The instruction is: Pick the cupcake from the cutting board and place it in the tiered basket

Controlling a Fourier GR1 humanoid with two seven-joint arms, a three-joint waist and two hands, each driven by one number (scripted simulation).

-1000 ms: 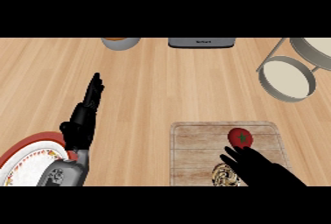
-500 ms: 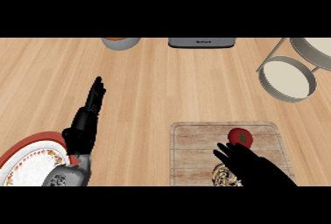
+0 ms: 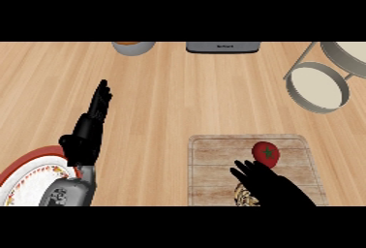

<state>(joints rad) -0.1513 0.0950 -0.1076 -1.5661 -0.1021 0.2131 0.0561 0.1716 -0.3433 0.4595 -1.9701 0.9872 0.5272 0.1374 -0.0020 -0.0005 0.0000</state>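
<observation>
A wooden cutting board (image 3: 214,160) lies at the lower right. On it sits a round red thing with a green top (image 3: 266,152), and near the board's front edge a brown-and-cream patterned thing (image 3: 246,196), likely the cupcake, mostly hidden by my right hand (image 3: 275,186). That hand lies over the board with its fingers spread and straight, pointing up and left, tips just below the red thing, holding nothing. The tiered basket (image 3: 318,89), grey-rimmed with cream trays, stands at the upper right. My left hand (image 3: 87,133) rests open at the left, fingers up.
A red-rimmed patterned plate (image 3: 25,177) sits at the lower left, beside my left forearm. A grey bowl (image 3: 133,47) and a dark grey appliance (image 3: 223,47) stand along the far edge. Bare wooden counter stretches between the board and the basket.
My right hand has slid a little to the left over the board's front part, covering more of the patterned thing. The left hand has hardly moved.
</observation>
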